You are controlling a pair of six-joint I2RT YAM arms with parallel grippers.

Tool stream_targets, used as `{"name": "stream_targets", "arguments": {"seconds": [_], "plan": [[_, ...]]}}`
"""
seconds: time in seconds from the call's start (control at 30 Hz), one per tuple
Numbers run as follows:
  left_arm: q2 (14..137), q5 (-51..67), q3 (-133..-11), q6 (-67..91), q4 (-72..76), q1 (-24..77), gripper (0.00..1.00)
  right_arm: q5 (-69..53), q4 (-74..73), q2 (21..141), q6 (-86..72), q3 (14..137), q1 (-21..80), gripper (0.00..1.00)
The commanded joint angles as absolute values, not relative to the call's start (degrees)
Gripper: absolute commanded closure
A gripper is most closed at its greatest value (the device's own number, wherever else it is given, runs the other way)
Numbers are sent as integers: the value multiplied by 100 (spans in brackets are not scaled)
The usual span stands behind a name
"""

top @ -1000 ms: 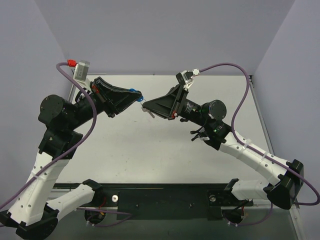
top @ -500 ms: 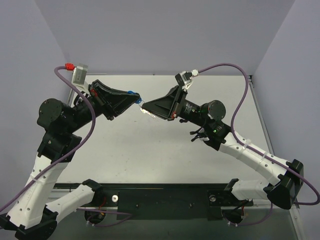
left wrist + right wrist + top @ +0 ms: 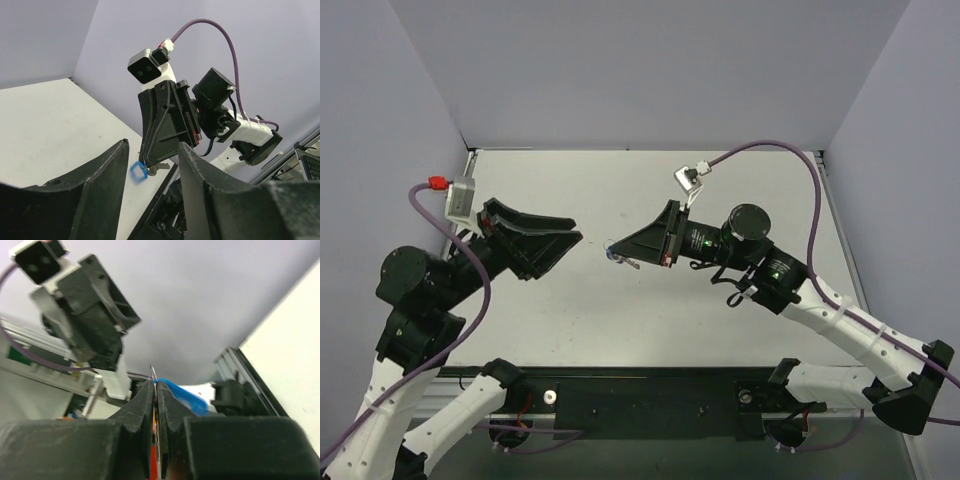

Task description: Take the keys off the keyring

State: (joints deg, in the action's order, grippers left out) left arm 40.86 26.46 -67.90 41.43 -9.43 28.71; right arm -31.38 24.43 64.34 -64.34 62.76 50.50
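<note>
The right gripper (image 3: 617, 250) is pressed together on the keyring (image 3: 152, 371), whose thin wire loop shows just above its closed tips in the right wrist view. Hanging directly below those tips are a blue tag (image 3: 138, 171) and, touching it on the side away from the left arm, the small silver keys (image 3: 154, 170) (too small to count, or to see how they sit on the wire). The whole bundle is held in the air above the desk (image 3: 570, 320), not resting on it.

The left gripper (image 3: 572, 238) now stands well apart from the right gripper, spread wide and holding nothing; its own camera looks straight through the gap at the bundle. Half a second ago the two grippers were nearly tip to tip, with the blue tag close to the left one. Since then the left arm has let go and drawn back toward its own side, while the right arm has shifted a little nearer its base and kept the ring.

That probably means the pull did not free a key: silver still hangs beside the tag at the right gripper. The left gripper likely needs a fresh pinch on one key.
</note>
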Motion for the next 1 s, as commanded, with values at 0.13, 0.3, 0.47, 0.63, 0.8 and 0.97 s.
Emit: {"name": "stream_targets", "arguments": {"seconds": [0.13, 0.3, 0.47, 0.63, 0.8, 0.97], "plan": [[3112, 2277, -6452, 3648, -2249, 2848, 42, -2322, -1703, 6064, -3500, 7241, 5694, 100], [2795, 2442, -6214, 3691, -2619, 2848, 48, -1548, -3022, 6354, -2602, 7593, 6432, 100], [2768, 3277, -5758, 3867, -2514, 2848, 60, -1275, -3059, 6390, -2514, 7401, 6987, 100], [2821, 4006, -5485, 3885, -2531, 2848, 60, -1380, -2831, 6250, -2558, 7242, 7189, 100], [2795, 4561, -5177, 4130, -2138, 2848, 60, -1354, -2646, 5968, -2470, 7172, 7216, 100], [2962, 4948, -5001, 4438, -1460, 2856, 61, -1318, -2610, 5783, -2364, 7172, 7207, 100]]}}
